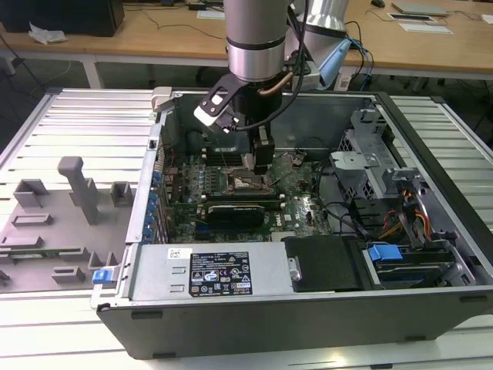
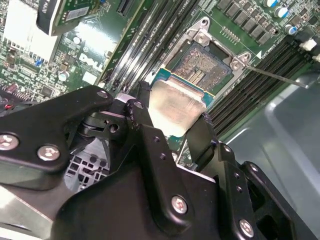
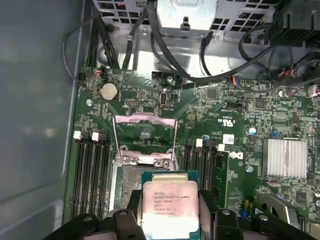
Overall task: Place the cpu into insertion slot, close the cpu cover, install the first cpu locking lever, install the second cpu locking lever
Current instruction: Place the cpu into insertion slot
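Seating the cpu, exterior view: the hand (image 1: 260,165) reaches down into the open case (image 1: 254,324), just above the slot (image 1: 246,183) in the middle of the green board. How high it hangs over the slot cannot be told here.
Second wrist view, grip: the hand is clenched on the cpu (image 2: 174,107), and black fingers (image 2: 150,145) pinch two opposite edges, leaving the silvery top bare.
Second wrist view, place: the cpu overlaps the near edge of the slot (image 2: 206,64). The slot's pale contact field lies open beyond it, so the cpu is not seated.
Second wrist view, hazard: a thin lever (image 2: 280,77) juts out beside the slot's corner, and the descent should stay clear of it.
First wrist view, cover: the cover (image 3: 145,118) stands raised at the far side, leaving the slot (image 3: 131,176) free.
First wrist view, offset: the cpu (image 3: 170,205) sits partly over the slot but off to one side, its edges roughly parallel to the frame.
Advice: centre the cpu first, with all four sides square to the frame. Keep it level and come straight down without sliding across the contacts. Let go only once it lies flat.
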You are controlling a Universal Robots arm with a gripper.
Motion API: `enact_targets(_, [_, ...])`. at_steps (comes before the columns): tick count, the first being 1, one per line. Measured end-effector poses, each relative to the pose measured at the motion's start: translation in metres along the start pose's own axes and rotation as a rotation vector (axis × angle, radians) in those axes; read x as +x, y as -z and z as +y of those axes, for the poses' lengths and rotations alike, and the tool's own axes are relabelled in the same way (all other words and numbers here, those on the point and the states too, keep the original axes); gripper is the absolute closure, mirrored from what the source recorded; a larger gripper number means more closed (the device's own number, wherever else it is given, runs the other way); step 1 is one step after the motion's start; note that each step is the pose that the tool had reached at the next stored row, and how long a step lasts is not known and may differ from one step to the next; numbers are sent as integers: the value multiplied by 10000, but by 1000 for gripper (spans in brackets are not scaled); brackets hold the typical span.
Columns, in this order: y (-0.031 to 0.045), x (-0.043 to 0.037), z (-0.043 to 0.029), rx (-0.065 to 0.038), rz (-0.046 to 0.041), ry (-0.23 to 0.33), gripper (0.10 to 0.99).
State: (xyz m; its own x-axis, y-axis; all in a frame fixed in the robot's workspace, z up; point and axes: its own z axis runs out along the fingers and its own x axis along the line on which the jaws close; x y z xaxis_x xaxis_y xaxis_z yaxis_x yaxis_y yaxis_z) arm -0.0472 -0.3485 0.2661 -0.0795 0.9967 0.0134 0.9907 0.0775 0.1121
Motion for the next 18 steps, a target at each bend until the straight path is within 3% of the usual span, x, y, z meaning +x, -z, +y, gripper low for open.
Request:
enact_targets(12, [-178,87,-18,-4,-13,-113,545])
enact_targets(18, [-265,112,-39,-11,-70,-614,545])
